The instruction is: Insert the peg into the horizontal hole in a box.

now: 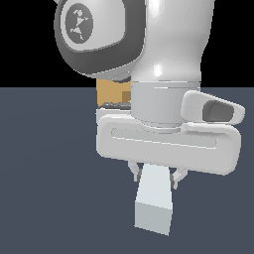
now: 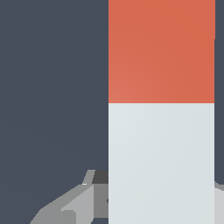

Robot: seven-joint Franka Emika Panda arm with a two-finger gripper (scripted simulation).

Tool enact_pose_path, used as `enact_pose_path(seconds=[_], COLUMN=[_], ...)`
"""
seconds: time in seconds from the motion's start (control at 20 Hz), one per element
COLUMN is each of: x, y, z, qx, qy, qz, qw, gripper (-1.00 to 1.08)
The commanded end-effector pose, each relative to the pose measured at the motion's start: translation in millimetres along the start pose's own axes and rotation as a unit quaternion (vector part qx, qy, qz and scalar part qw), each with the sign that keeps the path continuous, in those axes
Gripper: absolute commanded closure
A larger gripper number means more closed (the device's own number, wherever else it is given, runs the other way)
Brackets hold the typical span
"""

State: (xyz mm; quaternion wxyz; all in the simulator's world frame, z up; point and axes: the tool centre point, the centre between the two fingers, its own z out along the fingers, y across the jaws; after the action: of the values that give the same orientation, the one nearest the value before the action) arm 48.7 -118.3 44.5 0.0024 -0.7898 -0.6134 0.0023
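Note:
The peg (image 1: 155, 198) is a pale grey-white square bar, its near end pointing out from under the white hand in the exterior view. My gripper (image 1: 155, 177) is shut on the peg, one finger on each side. Up close in the wrist view the peg (image 2: 161, 162) fills much of the picture, and its orange-red end (image 2: 161, 50) shows beyond the white part. The tan box (image 1: 113, 93) stands behind the arm, mostly covered by it. Its hole is partly hidden.
The dark blue-grey floor (image 1: 44, 173) spreads around the hand. The arm's large white and grey links (image 1: 124, 34) fill the upper part of the exterior view and block what lies behind.

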Motion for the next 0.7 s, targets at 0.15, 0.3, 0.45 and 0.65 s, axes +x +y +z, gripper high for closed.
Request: enact_pose_path(seconds=[0.15, 0.3, 0.45, 0.65], x=[24.8, 40.4, 56.6, 76.6], y=[-27.4, -46.0, -64.8, -87.3], z=[-24.7, -38.8, -53.2, -71.0], qx=[-0.003, -0.003, -0.003, -0.003], qy=[0.001, 0.001, 0.001, 0.001], qz=[0.003, 0.005, 0.007, 0.01], qw=[1.0, 1.0, 1.0, 0.9999], gripper=[1.08, 1.08, 1.08, 1.08])
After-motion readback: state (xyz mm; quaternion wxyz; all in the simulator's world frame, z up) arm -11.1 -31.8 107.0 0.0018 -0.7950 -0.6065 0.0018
